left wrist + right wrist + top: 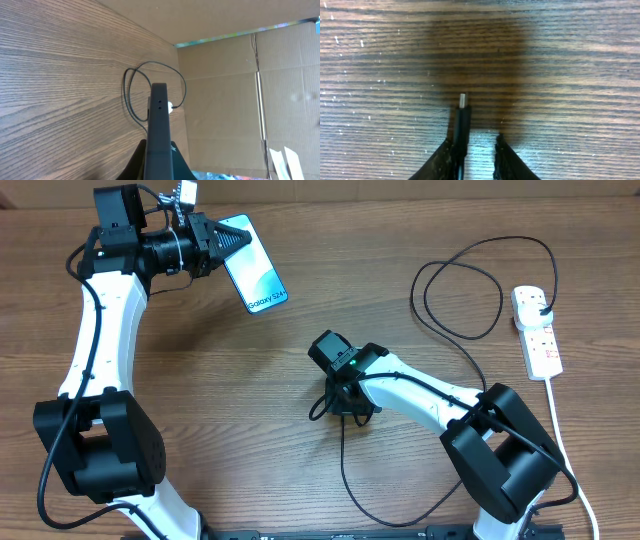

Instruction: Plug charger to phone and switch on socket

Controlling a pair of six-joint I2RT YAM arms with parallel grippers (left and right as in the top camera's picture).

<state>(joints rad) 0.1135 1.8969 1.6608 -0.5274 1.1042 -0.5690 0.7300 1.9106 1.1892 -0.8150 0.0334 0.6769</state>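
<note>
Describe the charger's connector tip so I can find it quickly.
Find the right arm's hand, centre of the overhead view. The connector tip pokes out just ahead of its fingers. It is the only short silver stub, capping the thin black charger cable.

Overhead, looks straight down on the whole table (250,440); at the right wrist, stares down close on the charger (462,117) tip; at the left wrist, faces along the edge-on phone (159,130) toward the charger loop also seen overhead.
</note>
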